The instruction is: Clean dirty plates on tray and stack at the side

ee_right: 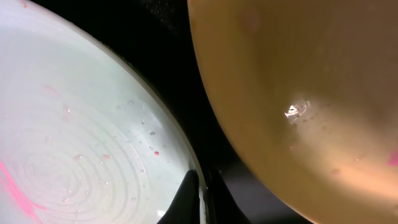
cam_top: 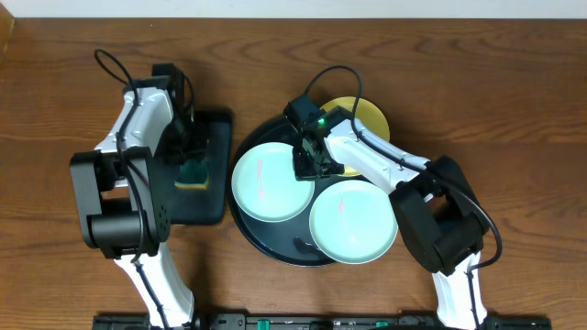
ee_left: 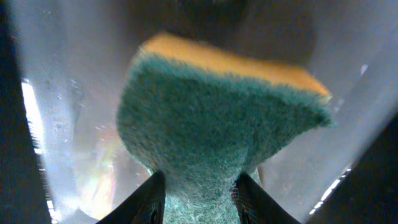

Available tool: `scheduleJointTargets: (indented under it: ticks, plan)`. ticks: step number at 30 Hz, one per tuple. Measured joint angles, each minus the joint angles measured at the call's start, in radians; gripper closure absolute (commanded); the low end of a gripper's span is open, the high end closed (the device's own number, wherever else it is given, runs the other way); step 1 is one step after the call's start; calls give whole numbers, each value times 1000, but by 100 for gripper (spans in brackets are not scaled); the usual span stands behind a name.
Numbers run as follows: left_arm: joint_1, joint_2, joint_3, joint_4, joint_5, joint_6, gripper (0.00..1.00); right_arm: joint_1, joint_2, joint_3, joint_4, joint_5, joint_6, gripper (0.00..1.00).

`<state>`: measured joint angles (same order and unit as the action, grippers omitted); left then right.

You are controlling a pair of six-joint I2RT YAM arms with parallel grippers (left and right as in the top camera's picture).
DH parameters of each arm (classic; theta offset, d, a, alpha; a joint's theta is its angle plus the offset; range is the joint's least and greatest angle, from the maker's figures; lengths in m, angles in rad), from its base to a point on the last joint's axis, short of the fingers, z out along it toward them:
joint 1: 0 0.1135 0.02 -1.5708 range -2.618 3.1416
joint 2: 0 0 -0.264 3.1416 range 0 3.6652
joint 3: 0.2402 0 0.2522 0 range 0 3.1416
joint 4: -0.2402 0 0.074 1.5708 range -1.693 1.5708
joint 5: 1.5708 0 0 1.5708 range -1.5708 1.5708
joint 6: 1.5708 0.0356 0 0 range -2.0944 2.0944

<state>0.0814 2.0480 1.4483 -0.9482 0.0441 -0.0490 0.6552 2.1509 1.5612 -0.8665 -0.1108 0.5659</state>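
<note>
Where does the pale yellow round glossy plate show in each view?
Overhead: pale yellow plate at the large round black tray's far right edge.
Left wrist: not in it.
Right wrist: fills the upper right.
Shared landmark: the pink-smeared mint-blue plate.

A large round black tray is sitting right of centre on the brown wooden surface; a pale mint-blue glossy plate is lying in its left half; a second mint-blue plate is lying front right, overhanging the rim; a pale yellow plate is lying behind right; a smaller rectangular black tray is sitting just left, a green-and-yellow sponge over it.
</note>
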Motion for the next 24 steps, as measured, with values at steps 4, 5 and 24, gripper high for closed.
scheduleJointTargets:
  ticks: [4,5,24]
  plan:
    - [0,-11,-41,45,2,0,64,0,0,0,0,0,0,99]
    - [0,-19,-56,64,2,0,69,0,0,0,0,0,0,99]
    - [0,-68,-58,5,5,-6,93,0,0,0,4,-2,0,99]
